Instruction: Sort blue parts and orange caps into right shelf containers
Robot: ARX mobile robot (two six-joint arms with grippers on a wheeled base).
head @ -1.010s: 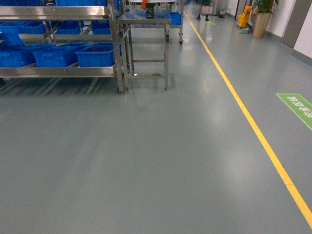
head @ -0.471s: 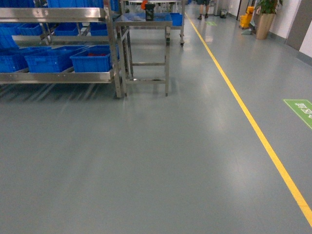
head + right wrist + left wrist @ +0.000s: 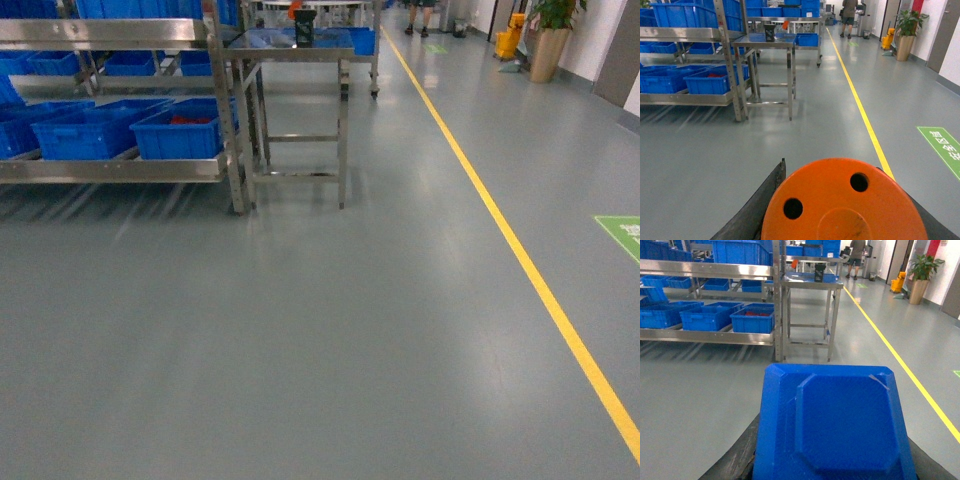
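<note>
My left pincer clamped a blue part (image 3: 835, 425) and my right pincer clamped an orange cap (image 3: 845, 202). Bare grey floor (image 3: 320, 330) lay between me and the steel shelf (image 3: 120, 168) holding the blue crates (image 3: 178, 135), a steel counter (image 3: 295, 50) beside it. The yellow line (image 3: 520, 260) ran rightward; since earlier, the shelf had slid left in view.

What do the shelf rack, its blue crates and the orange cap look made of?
Shelf rack: likely stainless steel, with brushed grey, reflective rails. Blue crates: probably moulded plastic, uniform saturated colour with thick rims. Orange cap: seemingly plastic, smooth matte disc with two round holes.
</note>
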